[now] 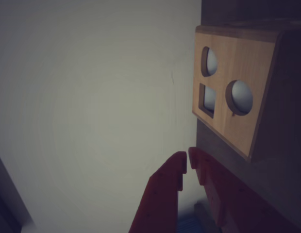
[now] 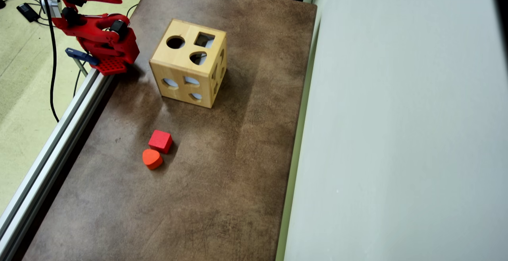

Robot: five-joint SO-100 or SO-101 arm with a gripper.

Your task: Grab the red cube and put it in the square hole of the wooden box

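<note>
One brown mottled desk top, long, with a pale grey wall panel along its right edge in the overhead view and one aluminium rail along its left edge. Green floor beyond the rail, black cables on it.

One red plastic robot arm, folded up at the desk's far left corner, base just beside the rail. One blue clamp handle at its foot.

One large light wooden box with shape cutouts, sitting on the far half of the desk, nearer the left edge, just right of the arm base. Top face has three holes: one round, one square, one rounded-teardrop. Front face has three more, side face has several, shapes hard to read. The wrist view shows one face of the box with three cutouts, at the right of the frame.

One small matte red cube, on the desk around mid-length, toward the left edge, well apart from the box and arm. Nothing between cube and box, only bare desk.

One orange-red heart-shaped block, just beside the cube on its near side, touching or almost; cannot tell which.

One red two-finger gripper, seen in the wrist view: fingertips nearly together, a thin gap only, nothing between them, pointing at the pale wall beside the box.
</note>
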